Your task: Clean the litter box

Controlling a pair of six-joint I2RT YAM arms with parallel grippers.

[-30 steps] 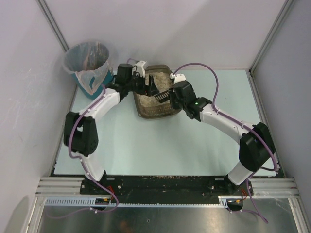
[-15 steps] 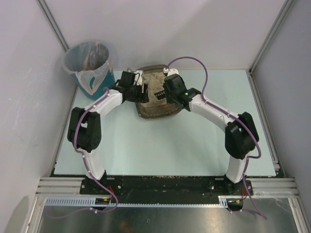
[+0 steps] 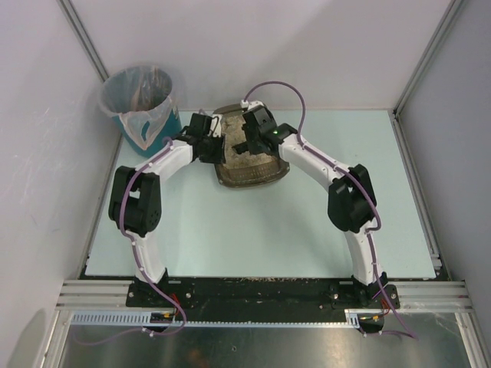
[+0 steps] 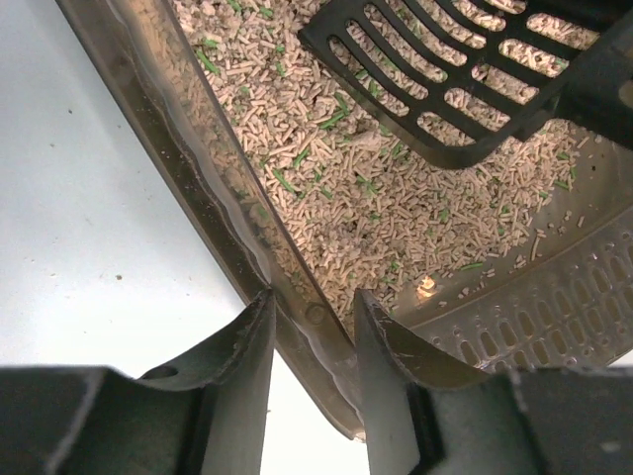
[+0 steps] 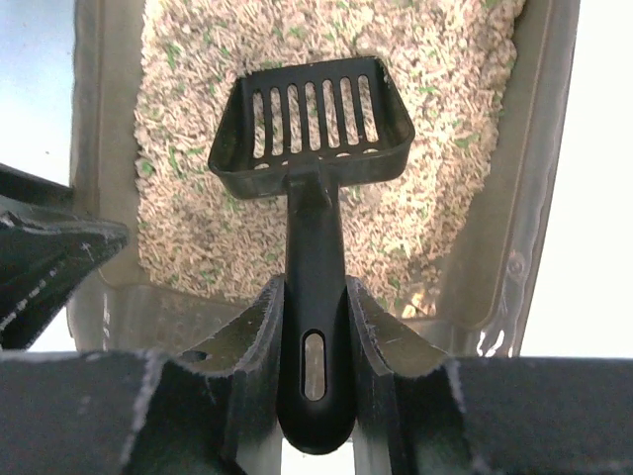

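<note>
The right arm has swung toward 10 o'clock in the top view, its elbow folding in closer to the table's middle. That has carried the right gripper (image 3: 249,139) and the black scoop (image 5: 312,129) from the 3 o'clock rim of the litter box (image 3: 253,179) to above the litter at its centre. The left gripper (image 4: 313,309) has drawn back from over the litter to the 9 o'clock rim, where its jaws have narrowed onto the edge, one finger outside and one inside.
</note>
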